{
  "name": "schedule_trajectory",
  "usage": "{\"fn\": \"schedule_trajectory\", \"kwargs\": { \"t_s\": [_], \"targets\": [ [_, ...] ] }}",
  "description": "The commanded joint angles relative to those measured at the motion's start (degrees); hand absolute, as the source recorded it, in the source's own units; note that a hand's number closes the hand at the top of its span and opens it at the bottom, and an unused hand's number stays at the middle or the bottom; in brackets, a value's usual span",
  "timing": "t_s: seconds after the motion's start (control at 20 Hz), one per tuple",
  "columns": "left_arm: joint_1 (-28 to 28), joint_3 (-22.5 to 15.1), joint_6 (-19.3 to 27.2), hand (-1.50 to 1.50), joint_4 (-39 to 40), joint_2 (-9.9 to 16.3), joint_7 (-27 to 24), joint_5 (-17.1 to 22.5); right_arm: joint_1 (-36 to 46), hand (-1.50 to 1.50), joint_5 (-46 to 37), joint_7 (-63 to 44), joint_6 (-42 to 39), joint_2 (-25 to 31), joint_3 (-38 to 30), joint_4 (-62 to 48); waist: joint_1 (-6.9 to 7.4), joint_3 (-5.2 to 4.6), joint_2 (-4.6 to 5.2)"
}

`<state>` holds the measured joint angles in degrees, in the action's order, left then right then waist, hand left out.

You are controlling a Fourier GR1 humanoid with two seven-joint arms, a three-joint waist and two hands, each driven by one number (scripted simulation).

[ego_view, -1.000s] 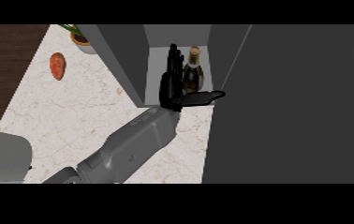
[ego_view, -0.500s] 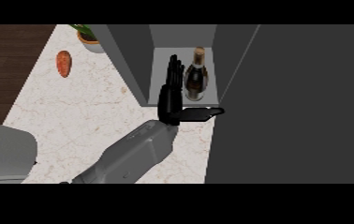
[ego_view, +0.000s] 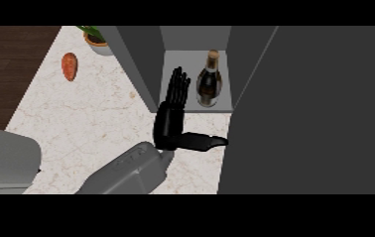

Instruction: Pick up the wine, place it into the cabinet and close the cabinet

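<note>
Only 1 view here, the head view. The wine [ego_view: 209,80] stands upright inside the open cabinet [ego_view: 143,57], upper middle of the frame, on the cabinet floor. The left hand [ego_view: 173,119] sits just left of the bottle with its fingers [ego_view: 177,85] straight and close together, thumb stuck out to the right, holding nothing. The dark cabinet door [ego_view: 307,112] fills the right side. A sweet potato and a potted plant [ego_view: 93,36] sit on the worktop [ego_view: 88,117] at upper left. Glass bottle, so I'd guess heavy, stiff, slick and breakable; best held around the wide body, not the neck.
</note>
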<state>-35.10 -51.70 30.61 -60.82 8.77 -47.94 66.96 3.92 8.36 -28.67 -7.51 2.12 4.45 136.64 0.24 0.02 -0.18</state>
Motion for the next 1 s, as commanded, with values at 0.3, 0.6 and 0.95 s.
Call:
{"fn": "schedule_trajectory", "kwargs": {
  "t_s": [0.3, 0.6, 0.95],
  "targets": [
    [10.9, 0.3, -0.1, -1.5, -22.8, 13.5, 7.3, -8.4, 0.3, -1.5, 2.6, -2.2, -1.3, 1.3, 0.0, 1.2, 0.09, -0.01, 0.01],
    [16.9, 0.7, -8.9, 1.5, -29.6, 21.7, 7.6, -8.8, -0.9, 1.5, 2.7, 1.5, -9.9, 5.8, 2.7, 1.1, 0.25, -0.02, 0.03],
    [24.4, 6.6, -13.6, 1.5, -39.7, 32.7, 8.4, -7.0, -5.2, 1.5, 10.9, -7.9, -9.8, 5.1, 9.1, 9.6, -0.13, -0.05, -0.15]
  ]
}}
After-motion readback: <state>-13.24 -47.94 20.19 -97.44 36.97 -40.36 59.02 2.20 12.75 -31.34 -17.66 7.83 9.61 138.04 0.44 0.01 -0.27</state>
